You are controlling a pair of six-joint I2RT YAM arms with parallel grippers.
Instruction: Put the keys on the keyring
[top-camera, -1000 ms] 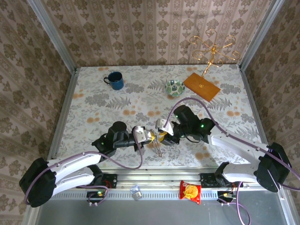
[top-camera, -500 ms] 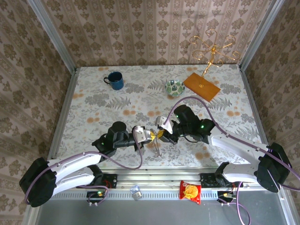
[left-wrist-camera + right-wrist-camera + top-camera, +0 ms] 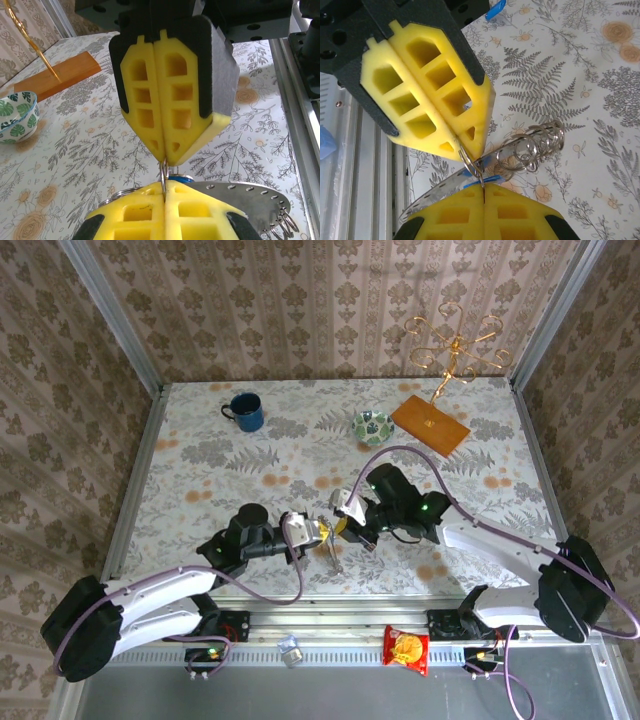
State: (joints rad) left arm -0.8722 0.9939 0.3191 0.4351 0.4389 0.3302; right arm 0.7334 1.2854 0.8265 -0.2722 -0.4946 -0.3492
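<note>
closing since a second ago, our right gripper now has its pads pressed together, nose to nose with our left gripper, which is clamped too. both pinch a thin wire loop of the keyring, near the front of the table. one key shows as a blue sliver at the pinch. we judge the metal light, stiff and slippery, so the plastic head looks the better hold. far off, the green bowl shows nothing inside; the blue mug is too dark to tell.
</note>
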